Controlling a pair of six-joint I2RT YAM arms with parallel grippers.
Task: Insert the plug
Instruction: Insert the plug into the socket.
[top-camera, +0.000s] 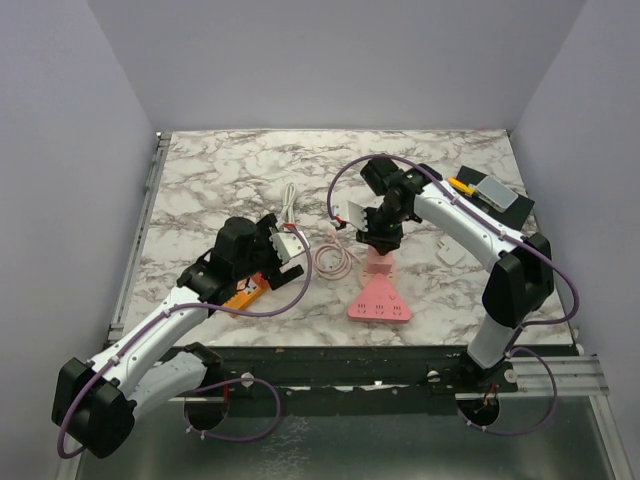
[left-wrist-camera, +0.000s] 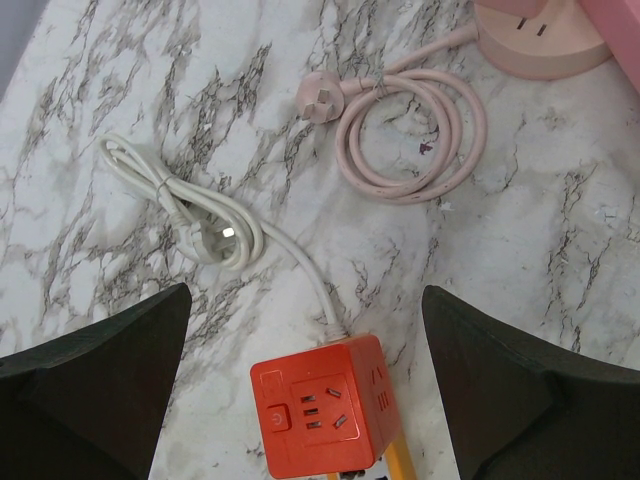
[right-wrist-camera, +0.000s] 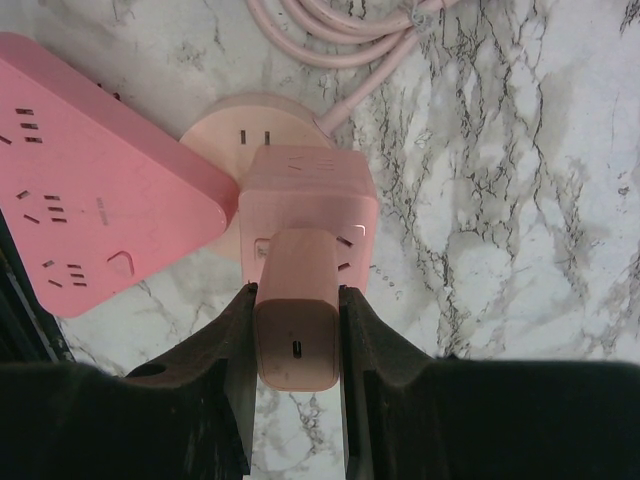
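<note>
Pale pink rectangular plug adapter (right-wrist-camera: 296, 320) pinched between the right gripper (right-wrist-camera: 296, 300) fingers, front end against the pink cube socket (right-wrist-camera: 310, 190).

Whether its pins are seated: cannot tell, the joint is hidden. The cube stands on a round pink base (right-wrist-camera: 225, 125), touching a flat pink triangular power strip (right-wrist-camera: 80, 190); a coiled pink cable (left-wrist-camera: 410, 130) lies just beyond. The left gripper (left-wrist-camera: 305, 310) hovers with its fingers spread wide and nothing between them, above an orange cube socket (left-wrist-camera: 322, 405) whose white cable (left-wrist-camera: 200, 215) lies looped on the marble-patterned table (left-wrist-camera: 520, 250).
</note>
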